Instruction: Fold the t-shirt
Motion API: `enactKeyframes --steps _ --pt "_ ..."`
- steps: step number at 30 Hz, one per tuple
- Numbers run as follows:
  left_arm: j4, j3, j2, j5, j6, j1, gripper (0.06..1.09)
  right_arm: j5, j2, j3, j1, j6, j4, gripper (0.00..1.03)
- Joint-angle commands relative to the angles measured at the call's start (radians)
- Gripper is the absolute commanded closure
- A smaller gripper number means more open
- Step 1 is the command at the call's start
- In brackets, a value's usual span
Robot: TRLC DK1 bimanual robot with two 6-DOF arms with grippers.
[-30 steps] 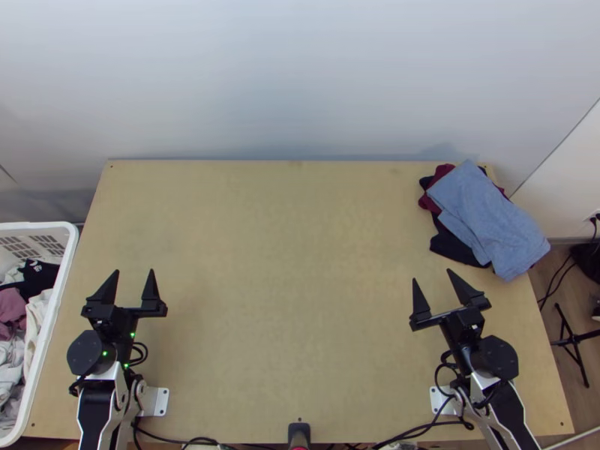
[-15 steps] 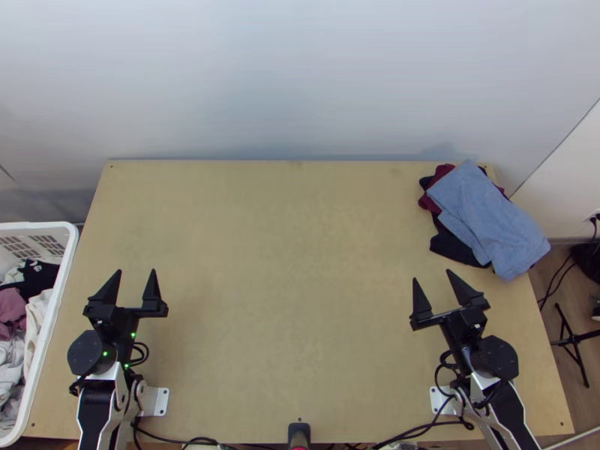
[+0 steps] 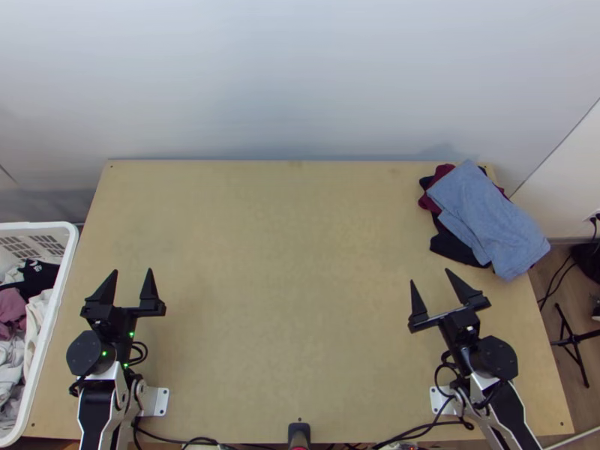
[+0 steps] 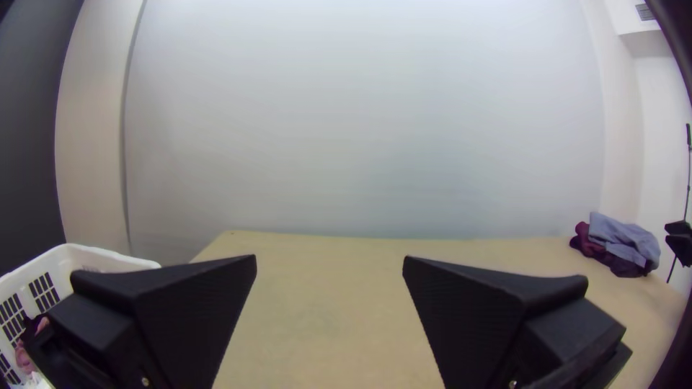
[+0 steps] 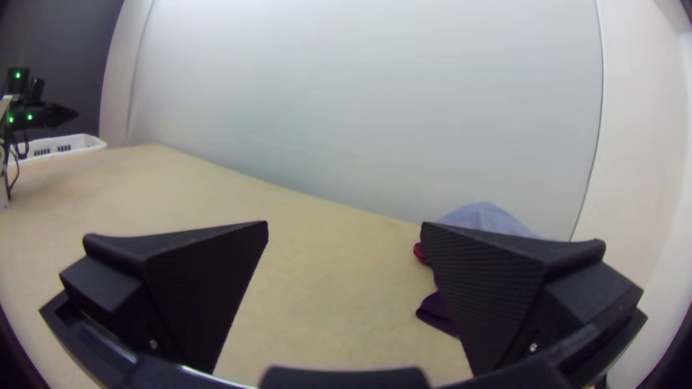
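My left gripper (image 3: 131,274) stands open over the table's left part, well away from the cloths; in its wrist view the left gripper (image 4: 329,263) has bare table between its fingers. On the right side my right gripper (image 3: 432,277) is open too, just left of and nearer than the pile; in its wrist view the right gripper (image 5: 344,227) holds nothing. A light blue cloth (image 3: 487,217) lies folded on top of dark red cloth (image 3: 442,174) and black cloth (image 3: 452,246) at the table's far right corner. Whether one of them is the t-shirt I cannot tell.
The wooden table (image 3: 285,262) shows bare wood between the arms, up to the pale wall (image 3: 300,82). A white basket (image 3: 66,262) of mixed clothes stands against the left edge. Black cables (image 3: 420,429) run along the near edge.
Both grippers have hardly moved, staying open. The pile of cloths has not moved.
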State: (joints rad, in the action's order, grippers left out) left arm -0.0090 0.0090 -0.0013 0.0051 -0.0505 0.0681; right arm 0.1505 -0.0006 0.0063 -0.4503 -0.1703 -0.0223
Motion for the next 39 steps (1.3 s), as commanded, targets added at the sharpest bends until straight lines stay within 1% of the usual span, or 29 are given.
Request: enactKeyframes --steps 1,4,7,10,14,16,19,22,24,28,30,32,33,36,39 --pt "-0.049 0.04 0.001 0.022 0.069 -0.019 0.1 0.011 -0.006 0.052 -0.022 -0.132 -0.05 0.05" --pt "-0.101 0.085 0.011 0.026 0.081 -0.04 0.1 0.012 -0.001 0.087 -0.045 -0.094 -0.038 0.04" --pt "-0.098 0.117 0.05 0.024 0.127 -0.042 0.1 0.023 0.021 0.098 -0.027 -0.092 -0.007 0.04" --pt "-0.003 0.151 0.15 0.024 0.164 -0.008 0.1 0.021 0.102 0.153 -0.01 -0.089 0.022 0.04" --pt "0.106 0.272 0.394 0.024 0.19 0.062 0.1 0.021 0.231 0.271 -0.007 -0.081 0.038 0.04" --pt "0.092 0.367 0.512 0.024 0.19 0.111 0.1 0.021 0.33 0.365 -0.001 -0.063 0.067 0.04" --pt "-0.013 0.52 0.621 0.013 0.198 0.179 0.1 0.021 0.487 0.505 0.015 -0.055 0.131 0.04" --pt "-0.175 0.651 0.689 0.01 0.235 0.299 0.1 0.015 0.62 0.615 0.056 -0.026 0.199 0.04" --pt "-0.227 0.692 0.728 0.01 0.278 0.424 0.1 0.0 0.689 0.692 0.079 0.009 0.254 0.04" --pt "-0.226 0.697 0.84 0.01 0.402 0.731 0.1 0.001 0.83 0.873 0.096 0.094 0.369 0.04" --pt "-0.266 0.717 0.954 0.016 0.483 0.837 0.11 0.049 0.922 0.962 0.116 0.1 0.423 0.04" --pt "-0.247 0.727 1.064 0.015 0.538 0.958 0.11 0.087 0.99 1.034 0.117 0.123 0.45 0.04" --pt "-0.224 0.735 1.121 0.013 0.561 1.009 0.11 0.089 1.013 1.064 0.127 0.149 0.455 0.04" --pt "-0.19 0.795 1.288 0.01 0.62 1.128 0.11 0.089 1.096 1.187 0.148 0.187 0.535 0.04" --pt "-0.158 0.855 1.411 0.009 0.669 1.193 0.11 0.121 1.146 1.279 0.147 0.21 0.587 0.04"
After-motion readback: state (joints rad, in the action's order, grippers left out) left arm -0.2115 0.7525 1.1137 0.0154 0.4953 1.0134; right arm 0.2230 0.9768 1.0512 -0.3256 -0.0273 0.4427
